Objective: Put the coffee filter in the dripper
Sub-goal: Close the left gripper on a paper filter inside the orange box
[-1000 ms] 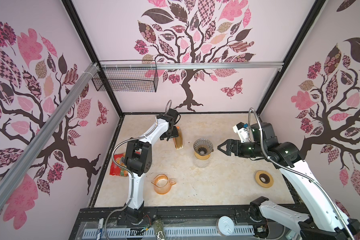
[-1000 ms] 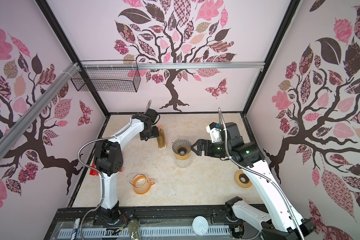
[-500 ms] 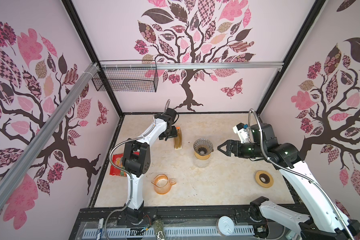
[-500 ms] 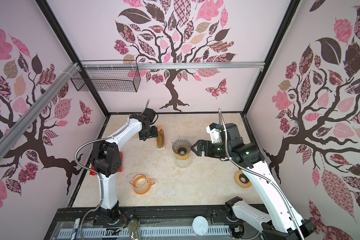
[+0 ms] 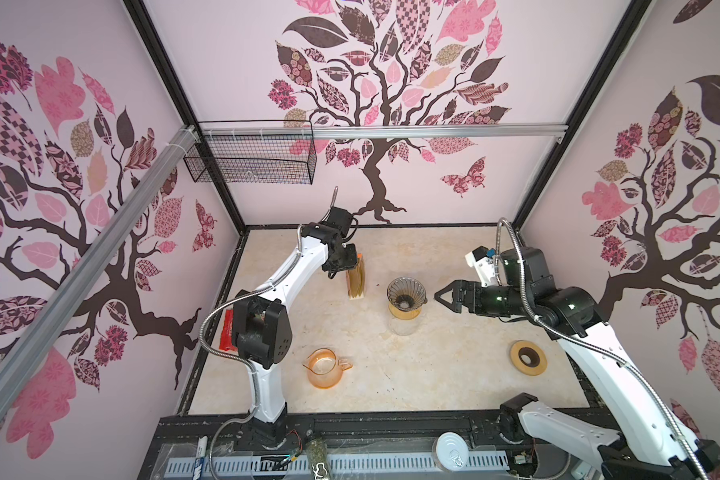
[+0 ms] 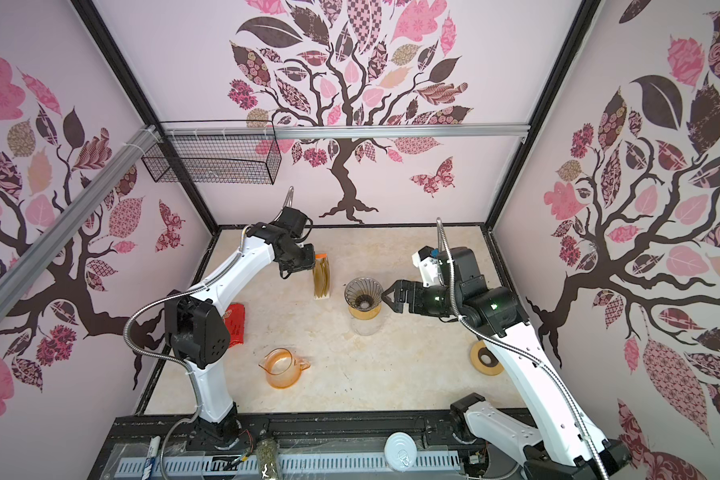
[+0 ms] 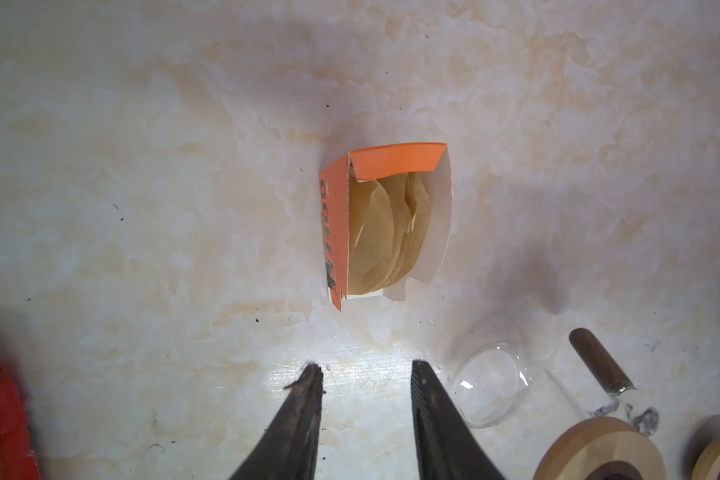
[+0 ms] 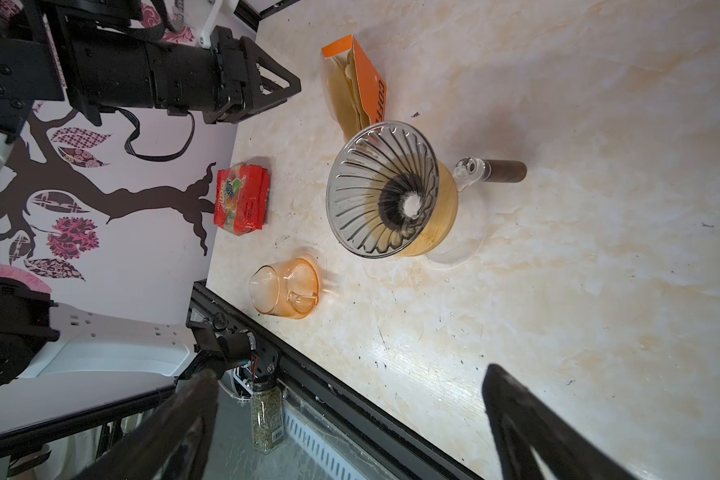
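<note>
Brown paper coffee filters (image 7: 385,232) stand in an open orange cardboard carton (image 7: 335,228) just beside the ribbed glass dripper (image 5: 406,291). They are untouched by the left gripper (image 7: 364,370), whose jaws hang apart and empty on the carton's far side from the dripper. Across the dripper, the right gripper (image 8: 350,372) is spread wide, holding nothing.

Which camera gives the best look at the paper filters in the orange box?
Left wrist view: it looks straight into the open box at the filters. The right wrist view shows them side-on; both top views show them tiny.
</note>
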Action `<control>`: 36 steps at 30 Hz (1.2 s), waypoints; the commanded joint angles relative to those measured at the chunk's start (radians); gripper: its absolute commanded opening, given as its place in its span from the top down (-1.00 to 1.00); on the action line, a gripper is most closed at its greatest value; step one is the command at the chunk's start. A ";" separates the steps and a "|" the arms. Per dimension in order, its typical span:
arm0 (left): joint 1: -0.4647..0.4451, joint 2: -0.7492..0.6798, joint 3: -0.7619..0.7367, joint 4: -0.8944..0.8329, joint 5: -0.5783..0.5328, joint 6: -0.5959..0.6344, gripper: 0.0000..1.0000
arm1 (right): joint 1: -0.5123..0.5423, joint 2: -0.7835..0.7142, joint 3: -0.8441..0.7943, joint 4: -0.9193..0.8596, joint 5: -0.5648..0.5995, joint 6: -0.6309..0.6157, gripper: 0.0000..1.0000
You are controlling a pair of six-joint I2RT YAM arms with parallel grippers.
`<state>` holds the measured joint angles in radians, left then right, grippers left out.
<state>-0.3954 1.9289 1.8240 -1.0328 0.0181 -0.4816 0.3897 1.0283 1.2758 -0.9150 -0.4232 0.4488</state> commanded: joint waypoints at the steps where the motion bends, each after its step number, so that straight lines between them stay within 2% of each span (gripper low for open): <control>1: -0.014 0.055 0.069 -0.001 0.013 -0.006 0.29 | 0.003 0.004 0.009 -0.001 0.000 0.001 -1.00; 12: -0.017 0.196 0.236 -0.032 -0.085 0.018 0.40 | 0.002 0.010 0.004 -0.006 -0.006 0.001 -1.00; 36: -0.009 0.310 0.325 -0.076 -0.128 0.075 0.51 | 0.003 0.004 -0.010 -0.007 -0.003 0.007 -1.00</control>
<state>-0.4080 2.2253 2.0945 -1.0889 -0.0902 -0.4240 0.3897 1.0370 1.2610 -0.9157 -0.4232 0.4534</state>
